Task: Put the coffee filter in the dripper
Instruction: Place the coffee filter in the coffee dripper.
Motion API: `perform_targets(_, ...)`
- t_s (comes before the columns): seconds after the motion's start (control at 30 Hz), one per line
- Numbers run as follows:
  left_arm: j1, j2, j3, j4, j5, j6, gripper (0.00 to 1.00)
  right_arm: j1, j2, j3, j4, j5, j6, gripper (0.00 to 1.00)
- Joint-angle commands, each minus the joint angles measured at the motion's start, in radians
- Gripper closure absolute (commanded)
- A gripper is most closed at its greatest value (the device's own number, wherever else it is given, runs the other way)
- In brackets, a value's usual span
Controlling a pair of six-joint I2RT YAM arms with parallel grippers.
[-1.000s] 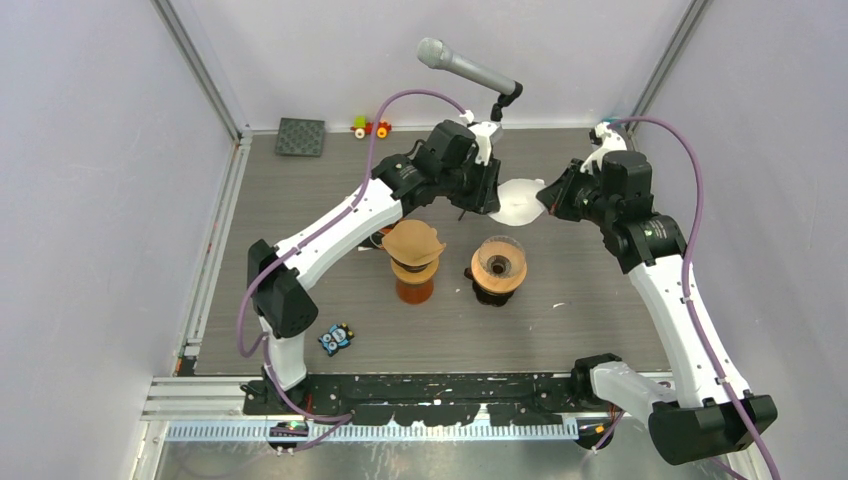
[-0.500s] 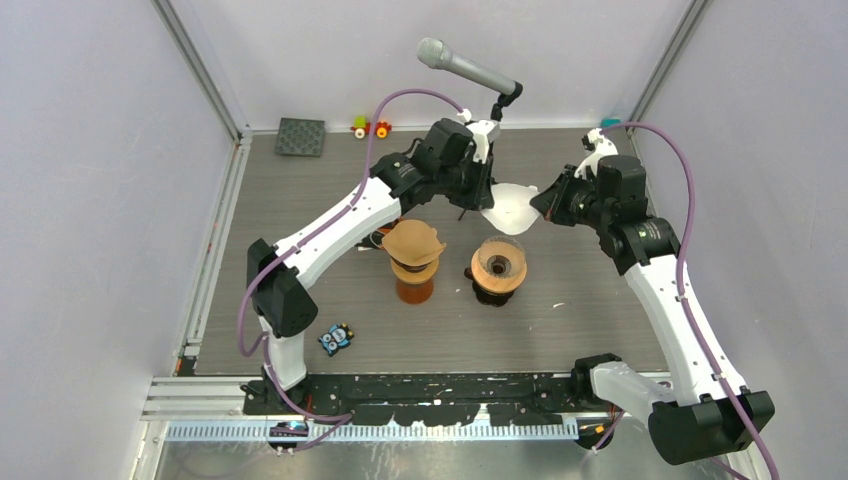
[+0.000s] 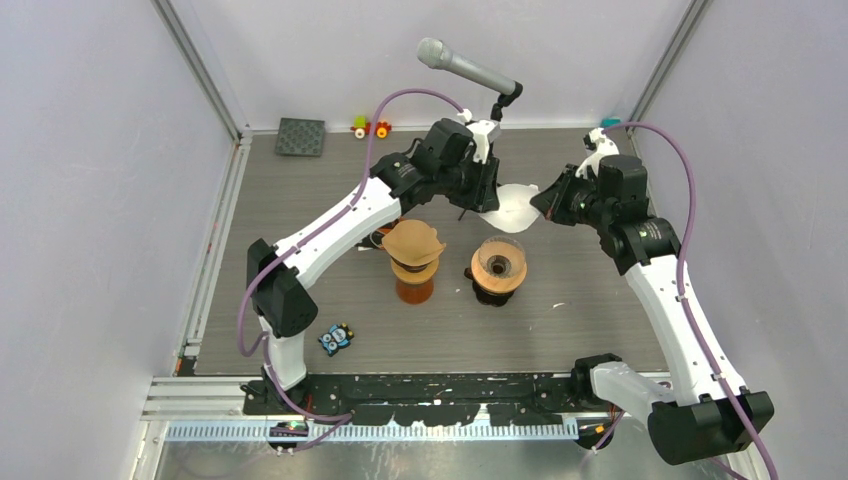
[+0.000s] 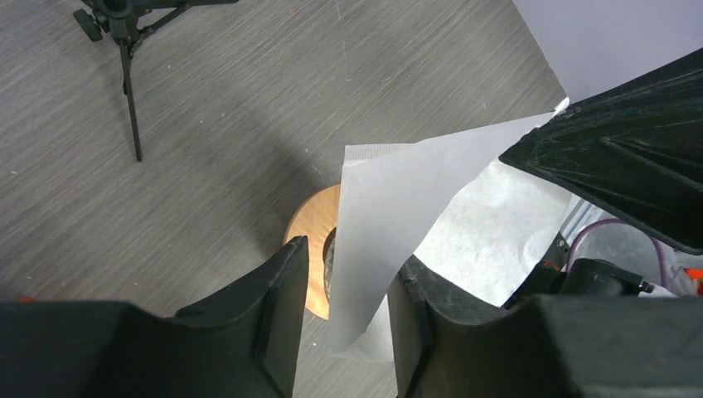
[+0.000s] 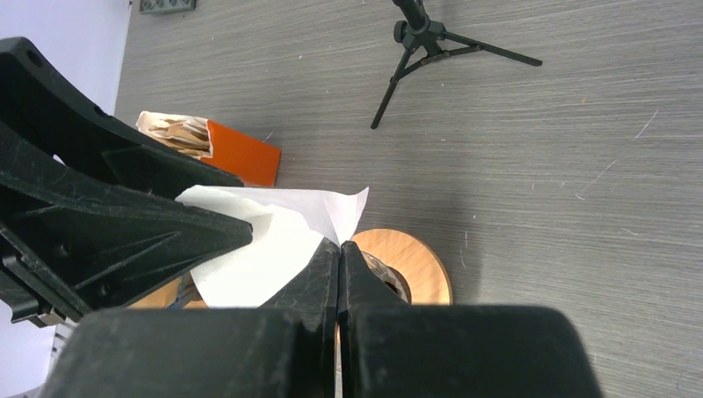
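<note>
A white coffee filter (image 3: 512,203) hangs in the air behind the dripper (image 3: 498,268), a glass cone with a wooden collar on a dark base. My right gripper (image 3: 543,203) is shut on the filter's right corner (image 5: 348,207), fingertips pressed together (image 5: 341,246). My left gripper (image 3: 487,195) stands at the filter's left side. In the left wrist view its jaws (image 4: 352,261) are apart and a fold of the filter (image 4: 398,224) passes between them, above the dripper's wooden collar (image 4: 311,240). That collar (image 5: 414,265) also shows under the right fingers.
A stack of brown filters (image 3: 413,243) sits on an orange holder (image 3: 413,290) left of the dripper. A microphone on a small tripod (image 3: 470,70) stands at the back. A dark square mat (image 3: 301,137), small toys (image 3: 370,127) and an owl figure (image 3: 338,338) lie farther off.
The right gripper has shifted slightly left with the filter, bringing the paper closer to the left gripper. The left arm has barely moved.
</note>
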Motion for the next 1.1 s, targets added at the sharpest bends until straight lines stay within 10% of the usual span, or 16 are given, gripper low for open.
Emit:
perform_targets(0.0, 0.006, -0.007, 0.008, 0.028, 0.015, -0.037, 0.56, -0.013, -0.021, 0.017, 0.041, 0.033, 0.035, 0.99)
perform_targets(0.3, 0.006, 0.000, -0.019, 0.036, 0.051, -0.096, 0.49, -0.023, -0.020, 0.013, 0.039, 0.054, 0.050, 1.00)
perform_targets(1.07, 0.021, 0.024, -0.007, 0.047, 0.058, -0.078, 0.74, -0.026, -0.021, -0.006, 0.058, 0.015, 0.050, 0.99)
